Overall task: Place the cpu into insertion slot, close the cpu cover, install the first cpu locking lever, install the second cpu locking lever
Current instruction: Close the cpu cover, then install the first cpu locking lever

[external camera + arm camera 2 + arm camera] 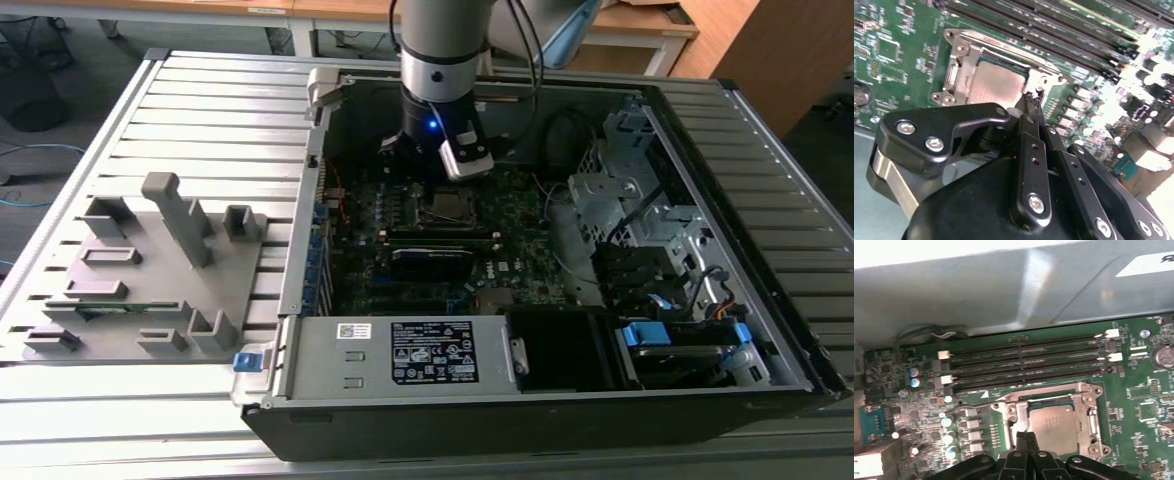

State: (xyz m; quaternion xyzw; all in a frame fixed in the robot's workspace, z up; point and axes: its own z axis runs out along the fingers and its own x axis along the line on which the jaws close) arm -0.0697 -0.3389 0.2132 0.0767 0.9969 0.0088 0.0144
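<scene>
One thin cover (1092, 415) lies round the cpu (1054, 427); it looks stiff and sharp-edged, so I'd push its rim. My gripper (1026, 436) is pressed together.

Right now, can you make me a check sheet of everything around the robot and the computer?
Surface: slatted metal table, open computer case lying on it.
Job's things: chip sits in the socket; cover lies down around it.
Clutter: grey parts tray at the exterior view's left.
Gripper: gripper shut, tip at the socket's edge.
Cables: black cables hang by the arm.
Surroundings: wooden desks behind.
</scene>
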